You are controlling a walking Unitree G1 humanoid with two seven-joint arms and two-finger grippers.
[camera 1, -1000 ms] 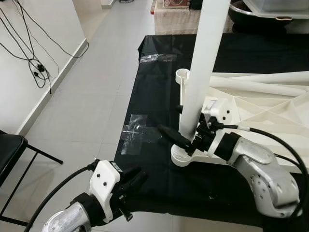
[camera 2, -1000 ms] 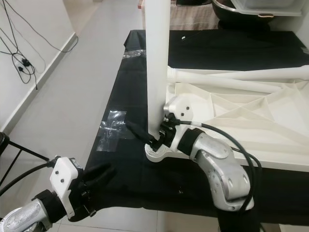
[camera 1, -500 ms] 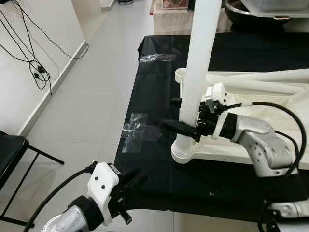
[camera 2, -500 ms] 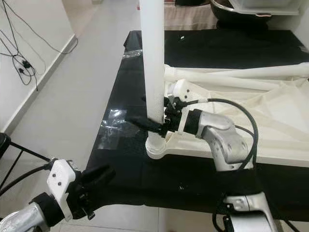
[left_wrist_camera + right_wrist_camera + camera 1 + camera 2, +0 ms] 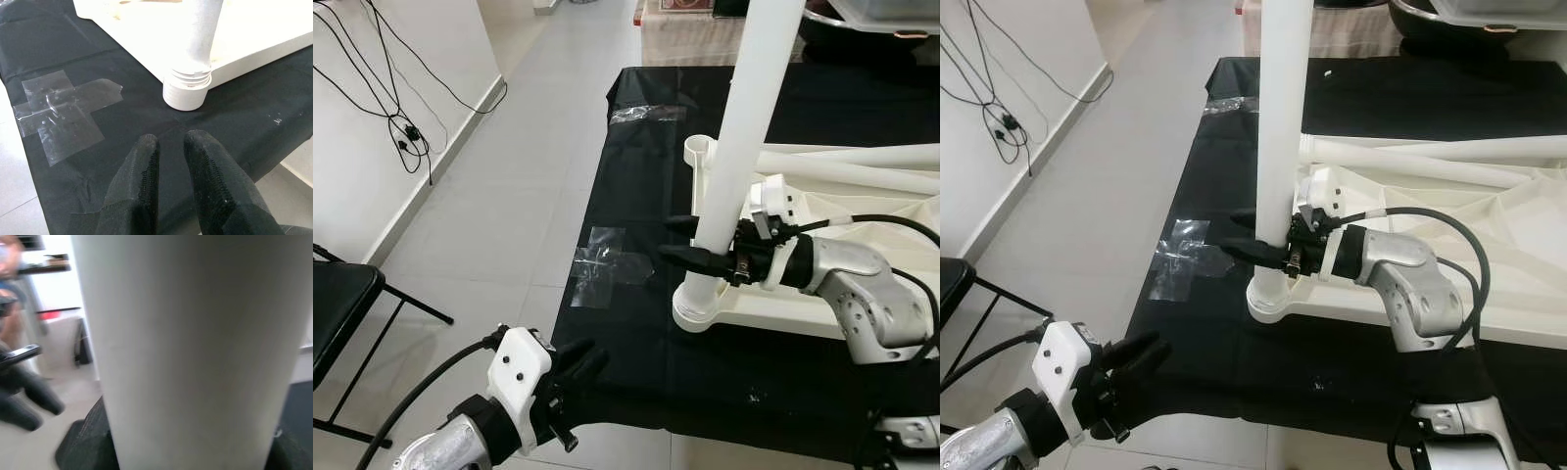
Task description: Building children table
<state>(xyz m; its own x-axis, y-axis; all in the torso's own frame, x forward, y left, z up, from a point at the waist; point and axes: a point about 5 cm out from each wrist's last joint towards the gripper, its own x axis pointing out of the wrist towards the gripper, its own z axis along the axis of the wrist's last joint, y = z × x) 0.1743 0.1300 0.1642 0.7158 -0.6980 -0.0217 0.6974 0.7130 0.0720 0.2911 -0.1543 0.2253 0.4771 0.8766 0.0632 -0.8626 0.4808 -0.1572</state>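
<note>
A white table leg (image 5: 744, 147) stands upright in the near corner socket (image 5: 698, 305) of the upturned white tabletop (image 5: 871, 245), which lies on a black-covered table (image 5: 636, 186). My right gripper (image 5: 683, 240) reaches in from the right and is shut on the leg a little above the socket, one finger on each side. In the right wrist view the leg (image 5: 195, 333) sits between the dark fingers (image 5: 83, 445). My left gripper (image 5: 582, 360) hangs low off the table's near left corner, open and holding nothing. Its wrist view looks at the leg's threaded base (image 5: 188, 93).
More white legs (image 5: 852, 166) lie across the tabletop, and a bare socket (image 5: 700, 149) sits at its far left corner. Clear tape (image 5: 607, 264) is stuck on the black cover. A black chair (image 5: 337, 313) stands on the tiled floor at left. Cables (image 5: 401, 117) hang by the wall.
My right gripper has slid up the leg from just above the socket, and its arm now lies more level. The camera shifted slightly. The left gripper has stayed put.
</note>
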